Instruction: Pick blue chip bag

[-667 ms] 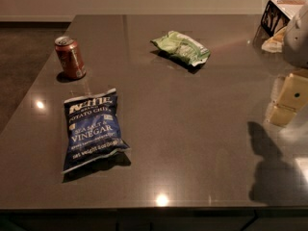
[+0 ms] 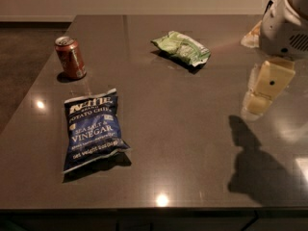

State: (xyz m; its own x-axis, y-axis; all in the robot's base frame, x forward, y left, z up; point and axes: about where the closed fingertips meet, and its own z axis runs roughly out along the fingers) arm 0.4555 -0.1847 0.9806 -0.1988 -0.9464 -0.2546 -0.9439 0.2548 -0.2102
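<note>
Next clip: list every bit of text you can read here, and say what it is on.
"KETTLE": top of the blue chip bag.
"POTATO CHIPS": same bag, under the brand.
"SEA SALT & VINEGAR": same bag, middle.
Bottom line on that bag: too blurred to read.
Red can and green bag: print unreadable.
Gripper, far right, away from the bag: no text seen.

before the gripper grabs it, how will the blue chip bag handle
The blue chip bag looks puffed and crinkly, so probably light and apt to crumple. Its glossy film may slip. Lying flat, it should not roll. The gripper hangs far right, apart from it.
</note>
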